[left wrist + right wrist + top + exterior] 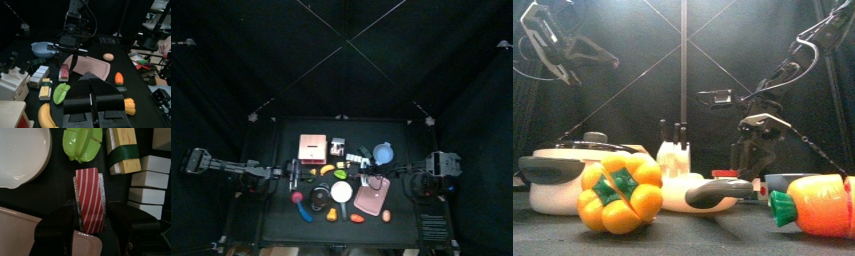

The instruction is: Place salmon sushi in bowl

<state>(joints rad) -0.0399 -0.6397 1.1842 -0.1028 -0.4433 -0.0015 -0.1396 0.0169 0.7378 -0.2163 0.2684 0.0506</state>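
Observation:
The salmon sushi (89,198), striped red and white, lies on the table beside the pink tray (20,235). My right gripper (90,207) has one jaw against each long side of it, shut on it. From the left wrist view the sushi (65,72) rests low next to the tray (90,65), with the right gripper (72,52) above it. The light blue-grey bowl (41,48) stands beyond, also in the top view (386,152). My left gripper (93,80) is shut and empty, raised at the table's left (289,172).
Near the sushi are a white disc (20,153), a green leaf piece (83,143), an egg sushi (125,150) and white blocks (150,178). A carrot (119,78) and a brown egg (108,57) lie past the tray. A yellow pepper (620,190) stands at the front.

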